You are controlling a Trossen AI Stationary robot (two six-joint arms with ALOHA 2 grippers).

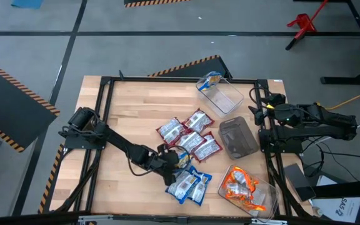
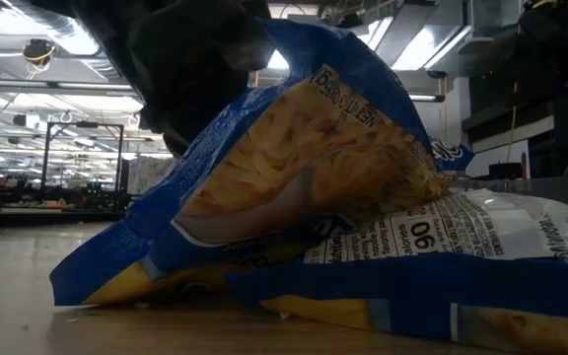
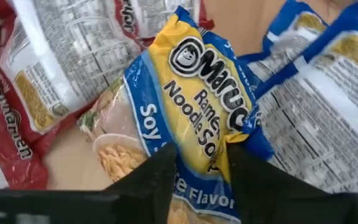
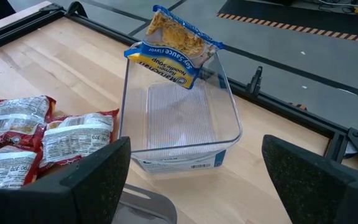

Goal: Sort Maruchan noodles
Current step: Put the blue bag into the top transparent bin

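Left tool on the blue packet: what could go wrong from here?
1. The left tool pinches only a crumpled fold of the blue soy sauce packet, so it may slip on lifting.
2. Other blue packets lie against it and might get dragged.
3. The one blue packet at the clear tub perches on its rim and could fall outside.

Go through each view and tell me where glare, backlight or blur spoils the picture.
Low view: a blue-and-yellow noodle packet fills the frame, backlit by bright ceiling lights, the dark arm above it a silhouette. Left wrist view: the red packets at the edge are blurred, their film glaring. Right wrist view: sharp, faint reflections on the clear tub. High view: evenly lit.
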